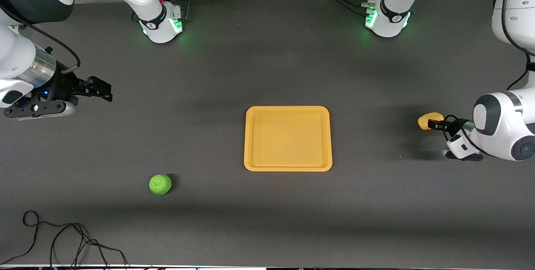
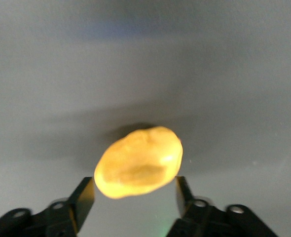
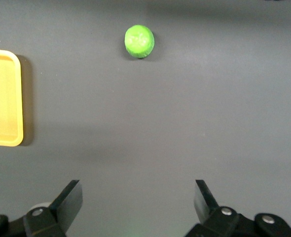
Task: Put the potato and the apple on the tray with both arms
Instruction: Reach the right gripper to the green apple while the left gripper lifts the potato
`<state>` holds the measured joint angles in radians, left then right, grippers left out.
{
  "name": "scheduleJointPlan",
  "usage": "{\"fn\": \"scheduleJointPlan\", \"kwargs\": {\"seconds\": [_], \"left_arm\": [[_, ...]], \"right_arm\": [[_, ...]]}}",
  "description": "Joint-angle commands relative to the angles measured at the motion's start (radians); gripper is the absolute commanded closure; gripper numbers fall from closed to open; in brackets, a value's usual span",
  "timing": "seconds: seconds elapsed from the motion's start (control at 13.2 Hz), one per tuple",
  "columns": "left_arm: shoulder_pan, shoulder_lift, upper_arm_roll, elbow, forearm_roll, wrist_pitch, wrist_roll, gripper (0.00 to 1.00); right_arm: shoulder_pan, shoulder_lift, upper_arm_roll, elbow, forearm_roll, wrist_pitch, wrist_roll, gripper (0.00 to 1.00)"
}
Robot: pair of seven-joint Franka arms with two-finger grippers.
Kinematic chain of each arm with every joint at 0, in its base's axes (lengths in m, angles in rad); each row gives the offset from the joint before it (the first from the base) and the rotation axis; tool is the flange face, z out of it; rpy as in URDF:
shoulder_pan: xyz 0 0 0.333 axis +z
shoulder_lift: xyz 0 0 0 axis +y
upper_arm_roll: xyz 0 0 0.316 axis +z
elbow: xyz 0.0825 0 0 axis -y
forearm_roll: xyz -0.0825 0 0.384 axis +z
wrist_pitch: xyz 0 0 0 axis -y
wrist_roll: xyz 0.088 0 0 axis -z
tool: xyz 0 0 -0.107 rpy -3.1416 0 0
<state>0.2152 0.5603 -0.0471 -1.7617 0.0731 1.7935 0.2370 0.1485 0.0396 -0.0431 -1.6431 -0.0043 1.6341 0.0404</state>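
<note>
Potato (image 1: 429,120) sits clamped in the left tool (image 1: 434,124) above the bench, beside the empty tray (image 1: 288,166). Apple (image 1: 160,184) lies untouched; right tool (image 1: 98,89) hovers spread apart. Both placements remain.

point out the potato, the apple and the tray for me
potato (image 2: 138,169): left wrist view, middle of its skin
apple (image 1: 160,184): front view, its top
tray (image 1: 288,167): front view, rim nearest the camera

We find no text, label, brand, number or sign that we can read on anything in these views.
</note>
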Motion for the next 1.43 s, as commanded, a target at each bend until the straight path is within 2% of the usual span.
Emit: {"fn": "scheduleJointPlan", "kwargs": {"seconds": [0.0, 0.23, 0.45, 0.6, 0.83, 0.98, 1.13, 1.21, 1.28, 1.36], "left_arm": [[-0.014, -0.014, -0.004, -0.042, 0.004, -0.028, 0.018, 0.01], [-0.022, 0.007, -0.004, -0.067, 0.005, 0.012, 0.028, 0.01], [-0.024, 0.012, -0.004, -0.070, 0.034, 0.058, 0.108, 0.01], [-0.020, 0.010, -0.004, -0.094, 0.057, 0.072, 0.105, 0.00], [-0.013, 0.010, -0.004, -0.142, 0.030, 0.096, 0.093, 0.01], [-0.014, 0.003, -0.004, -0.150, 0.024, 0.110, 0.093, 0.49], [-0.020, -0.023, -0.004, -0.124, 0.014, 0.081, 0.082, 1.00], [-0.031, -0.029, -0.008, -0.087, -0.014, 0.040, 0.035, 1.00], [-0.049, -0.023, -0.025, -0.008, -0.068, -0.030, -0.031, 1.00], [-0.065, -0.020, -0.063, 0.075, -0.164, -0.090, -0.139, 1.00]], "right_arm": [[-0.006, 0.118, -0.004, 0.148, 0.014, 0.009, 0.009, 0.00], [-0.006, 0.337, -0.004, 0.421, 0.015, -0.002, 0.013, 0.00], [-0.007, 0.463, -0.004, 0.569, 0.014, -0.002, 0.013, 0.00], [-0.007, 0.526, -0.004, 0.635, 0.014, 0.000, 0.013, 0.00], [-0.003, 0.583, -0.001, 0.628, 0.015, 0.013, 0.018, 0.00], [-0.001, 0.657, -0.001, 0.618, 0.033, 0.093, 0.016, 0.00], [-0.001, 0.672, -0.001, 0.490, 0.047, 0.262, 0.015, 0.00], [-0.001, 0.672, -0.001, 0.423, 0.047, 0.350, 0.016, 0.00], [-0.001, 0.674, -0.001, 0.373, 0.047, 0.410, 0.016, 0.00], [0.000, 0.695, -0.001, 0.335, 0.049, 0.462, 0.016, 0.00]]}}
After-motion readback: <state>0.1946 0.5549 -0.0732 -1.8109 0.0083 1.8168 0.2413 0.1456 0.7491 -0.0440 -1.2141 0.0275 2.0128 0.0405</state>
